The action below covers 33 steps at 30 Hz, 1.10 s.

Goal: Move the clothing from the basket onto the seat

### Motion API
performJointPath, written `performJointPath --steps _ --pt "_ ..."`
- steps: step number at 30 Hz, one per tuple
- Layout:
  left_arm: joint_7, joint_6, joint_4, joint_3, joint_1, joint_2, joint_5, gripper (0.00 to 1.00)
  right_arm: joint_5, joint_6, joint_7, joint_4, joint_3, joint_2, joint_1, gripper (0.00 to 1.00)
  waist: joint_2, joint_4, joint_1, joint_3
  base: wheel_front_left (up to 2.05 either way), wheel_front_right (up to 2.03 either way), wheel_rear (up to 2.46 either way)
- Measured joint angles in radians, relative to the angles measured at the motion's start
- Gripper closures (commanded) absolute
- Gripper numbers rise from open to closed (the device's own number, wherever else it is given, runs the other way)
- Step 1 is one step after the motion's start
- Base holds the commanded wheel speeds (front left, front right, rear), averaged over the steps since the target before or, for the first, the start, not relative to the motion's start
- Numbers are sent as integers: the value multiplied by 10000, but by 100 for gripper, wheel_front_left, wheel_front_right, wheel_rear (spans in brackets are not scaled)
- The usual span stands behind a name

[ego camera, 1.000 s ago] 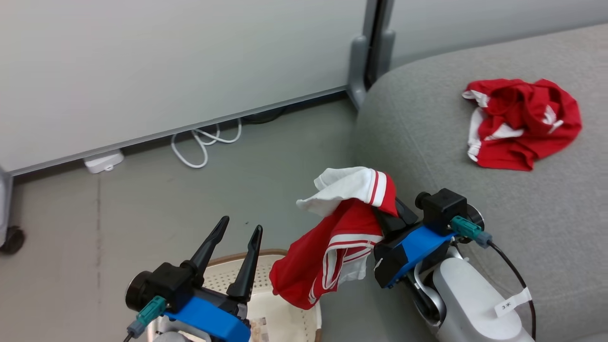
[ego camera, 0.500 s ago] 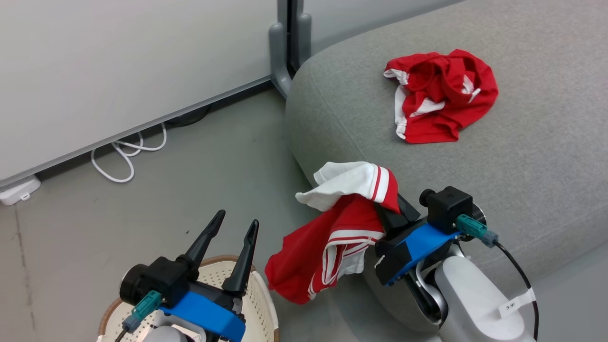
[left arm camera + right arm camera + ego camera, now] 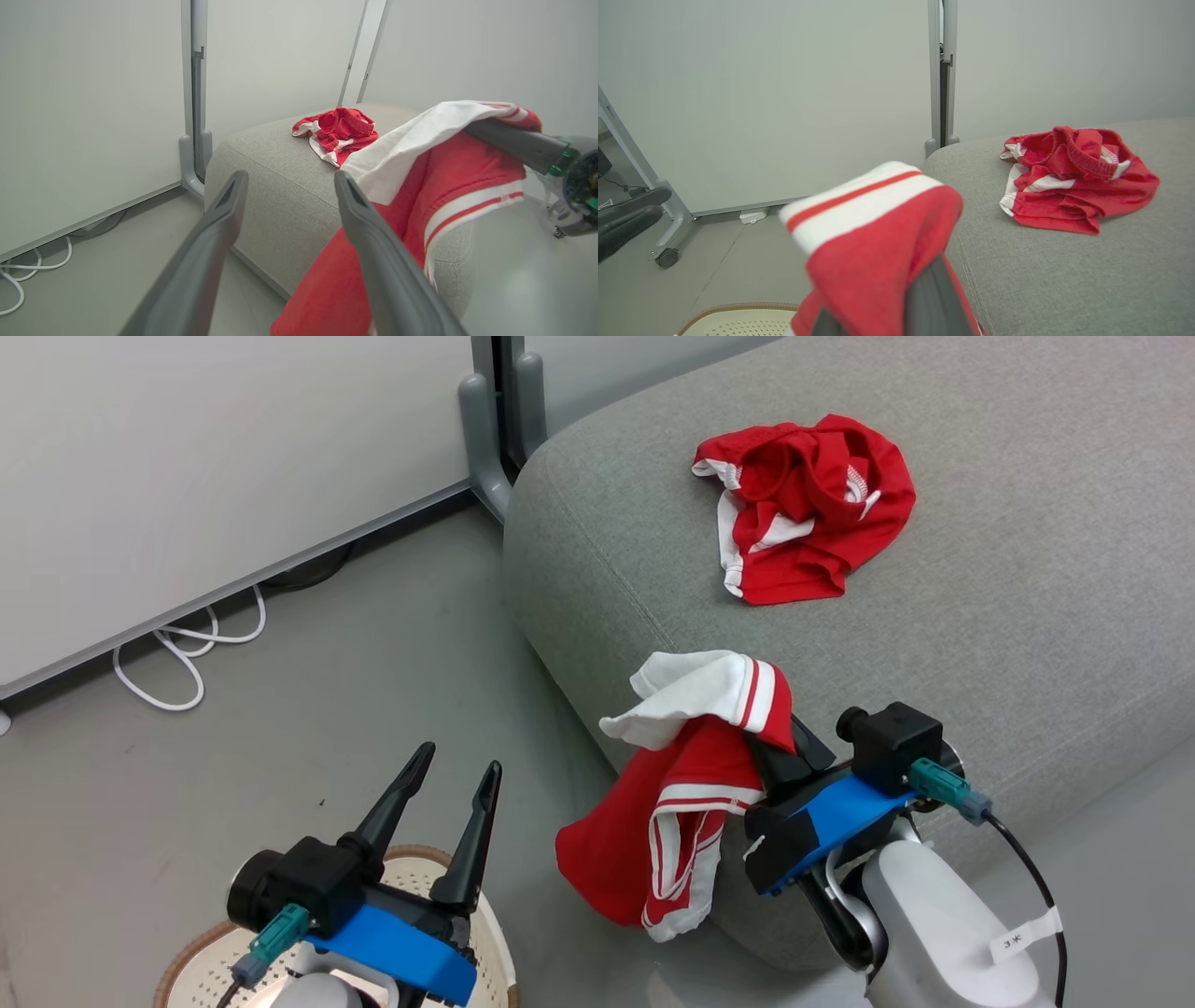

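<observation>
I count 2 red-and-white garments, 1 basket and 1 seat. My right gripper [image 3: 782,747] is clamped on the hanging garment [image 3: 681,793], its fingers pressed together and mostly buried under the cloth. That piece hangs clear of the floor [image 3: 280,737], in front of the near rounded corner of the seat [image 3: 1008,616] rather than lying on the cushion. Its long axis runs downward. The white panel with 1 thin red stripe is bunched on top over the fingers, and the red end with white stripes points at the floor. The crumpled garment [image 3: 803,504] lies on top of the seat, well apart from that gripper and toward the far side near the grey partition post [image 3: 490,420]. It is heaped up with its ribbed waistband on top, and in the head view it is a little longer across than deep. My left gripper [image 3: 459,757] is spread wide and holds nothing, its 2 dark fingers pointing up and away above the basket [image 3: 201,959]. The basket stands on the floor to the left of the seat. 1 white cable [image 3: 187,663] lies looped along the wall.
</observation>
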Motion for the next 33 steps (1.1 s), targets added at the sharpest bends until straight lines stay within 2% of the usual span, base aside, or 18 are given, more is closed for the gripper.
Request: performJointPath --steps 13,19,23,28,33 --pt "0 0 -46 -46 -102 10 4 0 -278 0 2 -174 -738 4 -95 100 0 329 0 179 0 0 0" --pt "0 0 -217 -52 -310 125 73 0 -395 0 -2 -623 -1954 -2 -955 100 0 480 0 597 0 0 0" --pt "0 0 -424 -81 -549 257 178 0 -940 0 61 -734 -2913 2 -1923 100 0 601 0 1015 0 0 0" --pt "0 0 -744 -211 -1010 508 284 0 -1724 0 677 -1198 -4433 -19 -3329 100 0 796 2 1750 0 0 0" --pt "-8 0 -1175 -297 -1489 844 412 0 -1937 2 1430 -1864 -5513 -585 -4746 100 -1 946 2 2654 0 0 0"
